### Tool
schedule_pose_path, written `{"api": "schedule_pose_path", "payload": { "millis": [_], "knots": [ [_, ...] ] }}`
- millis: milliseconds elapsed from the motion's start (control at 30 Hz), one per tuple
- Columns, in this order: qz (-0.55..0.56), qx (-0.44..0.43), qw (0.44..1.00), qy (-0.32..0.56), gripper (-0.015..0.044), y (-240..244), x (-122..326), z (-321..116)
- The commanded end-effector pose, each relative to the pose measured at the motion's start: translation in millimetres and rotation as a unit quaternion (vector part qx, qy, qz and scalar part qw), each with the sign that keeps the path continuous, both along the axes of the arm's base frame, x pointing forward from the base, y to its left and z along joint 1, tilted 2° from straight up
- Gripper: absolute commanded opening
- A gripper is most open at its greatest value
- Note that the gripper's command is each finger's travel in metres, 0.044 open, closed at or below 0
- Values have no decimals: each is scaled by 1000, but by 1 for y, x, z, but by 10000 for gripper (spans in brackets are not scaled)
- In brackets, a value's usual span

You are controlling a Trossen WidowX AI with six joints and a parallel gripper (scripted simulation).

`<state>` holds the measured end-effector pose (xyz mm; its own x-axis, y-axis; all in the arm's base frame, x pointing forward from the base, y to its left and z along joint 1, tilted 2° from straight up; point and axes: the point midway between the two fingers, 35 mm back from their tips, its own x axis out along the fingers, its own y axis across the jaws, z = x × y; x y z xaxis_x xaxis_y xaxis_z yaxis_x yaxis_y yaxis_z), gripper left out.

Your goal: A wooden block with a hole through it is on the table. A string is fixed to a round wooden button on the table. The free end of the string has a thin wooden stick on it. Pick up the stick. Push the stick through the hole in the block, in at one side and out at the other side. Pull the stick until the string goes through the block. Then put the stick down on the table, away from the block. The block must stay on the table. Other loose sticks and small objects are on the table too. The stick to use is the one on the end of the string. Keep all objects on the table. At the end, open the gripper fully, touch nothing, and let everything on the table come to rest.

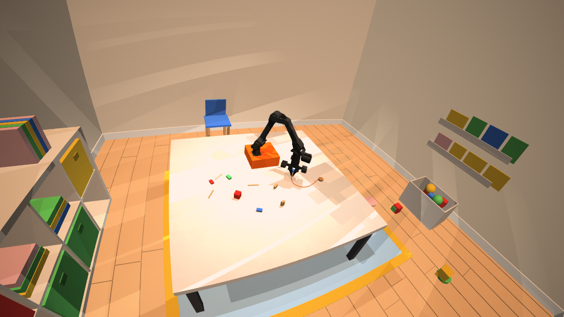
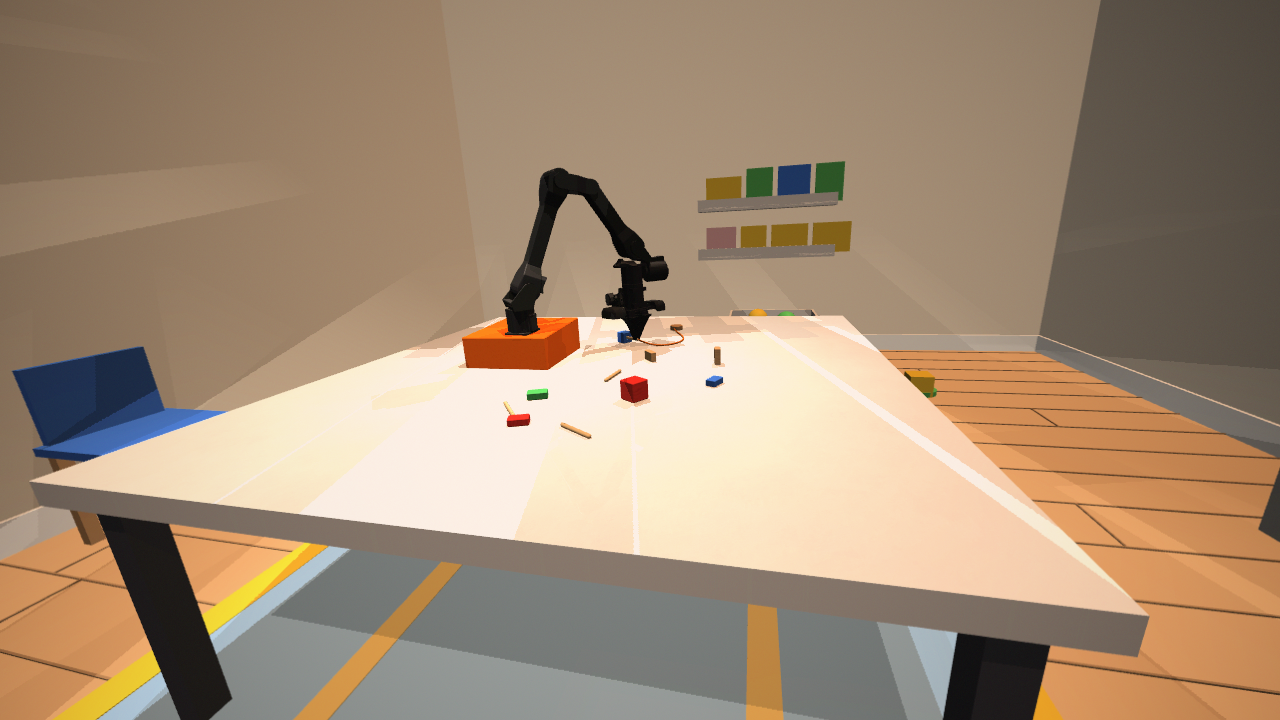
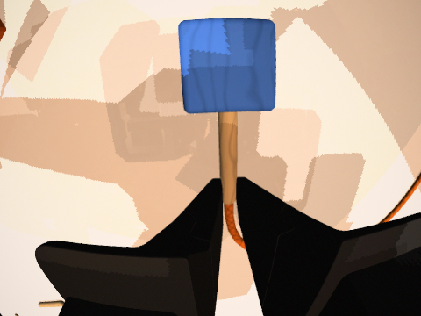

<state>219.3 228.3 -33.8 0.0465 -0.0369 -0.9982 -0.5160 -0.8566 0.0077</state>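
My gripper (image 1: 292, 174) (image 2: 636, 338) (image 3: 228, 186) is shut on the string's wooden stick (image 3: 228, 145), near its string end, low over the table. The blue block (image 1: 293, 169) (image 2: 623, 337) (image 3: 229, 66) stands on the table just ahead of the fingertips. In the wrist view the stick runs straight to the middle of the block's near side, and its front part is hidden by the block. No tip shows beyond the far side. The orange string (image 1: 303, 186) (image 2: 662, 343) (image 3: 229, 217) curves from the stick to the round button (image 1: 320, 178) (image 2: 676, 326).
Small wooden pieces (image 1: 275, 186) (image 1: 282, 203), a red cube (image 1: 237, 194) (image 2: 633, 388) and a flat blue brick (image 1: 259, 210) (image 2: 714, 381) are on the table. Loose sticks (image 1: 253, 185) (image 1: 210, 193), a green brick (image 1: 228, 177) and a red brick (image 1: 211, 181) lie farther left. The arm stands on an orange base (image 1: 263, 160).
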Motion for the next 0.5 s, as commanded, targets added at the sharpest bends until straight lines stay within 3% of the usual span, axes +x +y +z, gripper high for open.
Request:
{"api": "schedule_pose_path", "payload": {
  "millis": [0, 467],
  "knots": [
    [-1, -1, 1000, 1, 0, 1, -6, -1],
    [-1, -1, 1000, 1, 0, 12, -21, -1]
  ]
}}
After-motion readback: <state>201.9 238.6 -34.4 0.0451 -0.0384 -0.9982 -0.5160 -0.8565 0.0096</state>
